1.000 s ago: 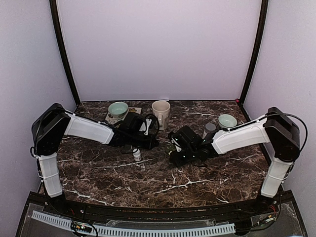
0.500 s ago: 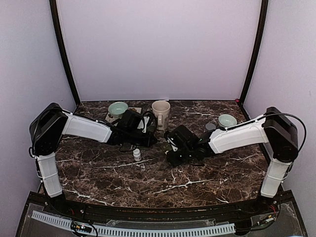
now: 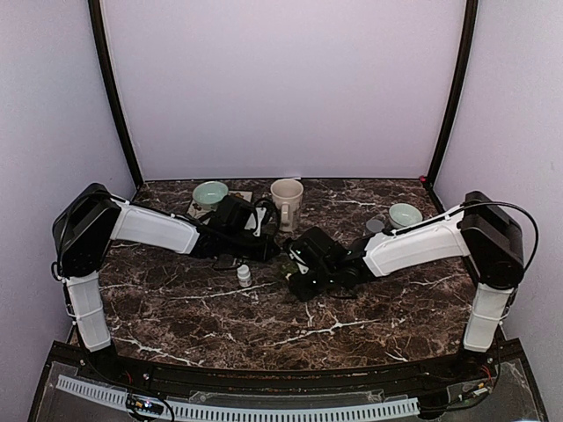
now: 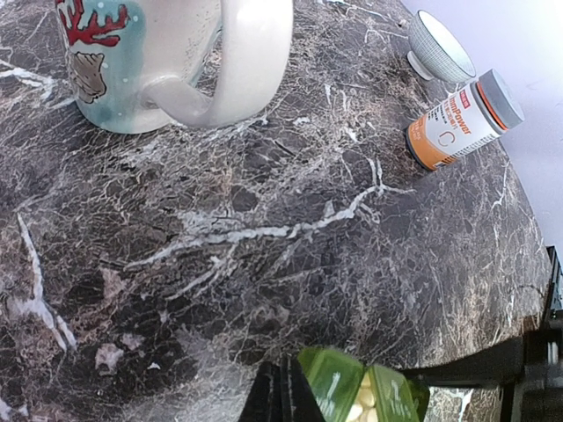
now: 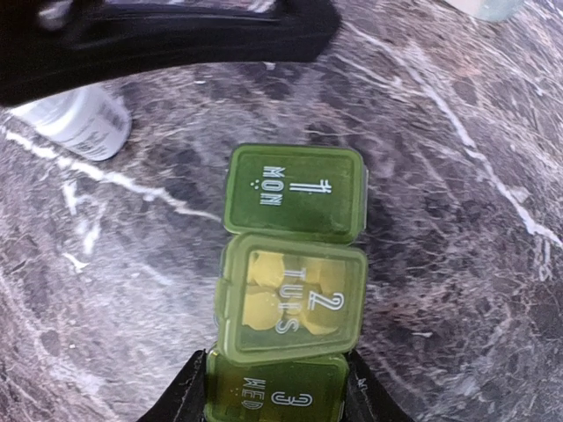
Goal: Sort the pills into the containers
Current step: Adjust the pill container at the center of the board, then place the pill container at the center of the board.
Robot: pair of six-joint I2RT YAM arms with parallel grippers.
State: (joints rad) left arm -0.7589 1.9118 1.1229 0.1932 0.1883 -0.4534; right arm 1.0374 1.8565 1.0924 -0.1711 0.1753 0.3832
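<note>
On the dark marble desk, both arms reached inward from their outer corners and met near the middle, just in front of the cream mug. The right arm stretched low and long from the right with its wrist tipped down. The left arm lay just as low from the left, its forearm aimed at the same spot.

Between them sat the green pill box, with three lids in view marked MON, TUES and WED. The right claw stood partway apart and was clamped on the WED end, one finger pressed to each flank. That grip looked meant to pin the box steady while the other arm worked on it. Whether the box rested on the desk or hung just above it could not be told.

The left claw had its fingers pressed together with nothing between them, the tip just beside the box's edge. Contact could not be made out. A closed tip like that probably served as a poker for a lid.

A small white bottle stood near the box, apart from it. Yellow pills showed through the TUES lid.
</note>
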